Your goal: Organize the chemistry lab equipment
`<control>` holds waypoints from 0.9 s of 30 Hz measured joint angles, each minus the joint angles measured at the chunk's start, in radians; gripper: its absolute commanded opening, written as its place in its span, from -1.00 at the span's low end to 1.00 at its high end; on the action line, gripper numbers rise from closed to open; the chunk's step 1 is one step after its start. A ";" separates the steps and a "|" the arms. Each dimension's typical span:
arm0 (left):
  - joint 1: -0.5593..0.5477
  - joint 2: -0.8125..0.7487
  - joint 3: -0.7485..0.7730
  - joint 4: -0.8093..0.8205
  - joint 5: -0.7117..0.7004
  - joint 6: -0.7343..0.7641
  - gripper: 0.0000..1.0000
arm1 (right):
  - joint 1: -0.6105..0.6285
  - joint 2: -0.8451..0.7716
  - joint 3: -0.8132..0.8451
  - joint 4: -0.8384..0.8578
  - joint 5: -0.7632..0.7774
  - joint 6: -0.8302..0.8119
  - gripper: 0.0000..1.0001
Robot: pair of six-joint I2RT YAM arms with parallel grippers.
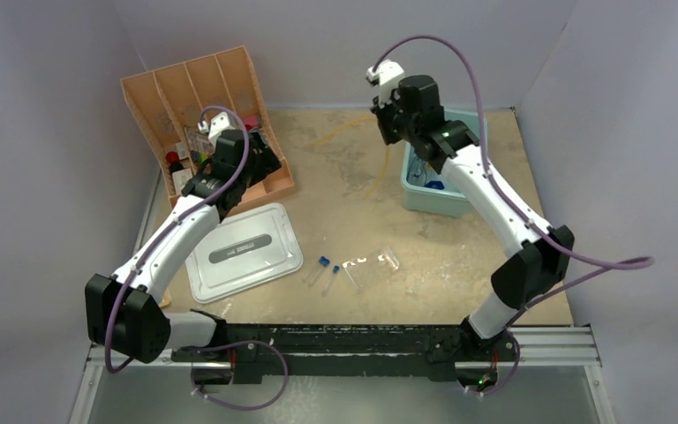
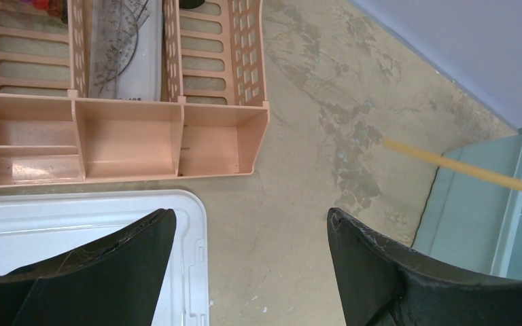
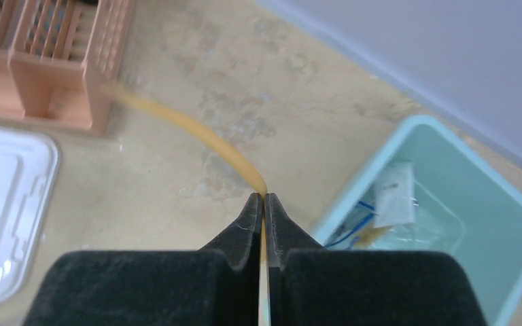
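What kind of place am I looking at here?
Probably a robot test cell staged as a chemistry bench, not a working lab: plain walls box in a beige tabletop, two white-and-black arms are bolted at its near edge, and the props include blue-capped clear test tubes and a tan rubber tube.

rubber tube [image 3: 197,129] tan-yellow. organizer [image 2: 129,136] peach-orange, slotted walls. lid [image 1: 245,265] pale grey, darker grey centre strip. bin [image 1: 433,201] pale teal. test tube caps [image 1: 325,261] blue. tabletop [image 1: 459,256] beige, mottled grey patches. left gripper [image 2: 250,214], right gripper [image 3: 264,198] black. cable [image 1: 459,53] purple.
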 measured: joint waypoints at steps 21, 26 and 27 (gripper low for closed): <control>0.000 0.024 0.000 0.051 0.032 -0.008 0.61 | -0.267 -0.295 -0.206 0.064 0.341 0.118 -1.00; 0.000 0.032 0.000 0.053 0.044 -0.008 0.60 | -0.314 -0.267 -0.320 0.064 0.337 0.175 -1.00; 0.000 0.033 0.000 0.053 0.046 -0.008 0.60 | -0.322 -0.263 -0.336 0.063 0.337 0.184 -1.00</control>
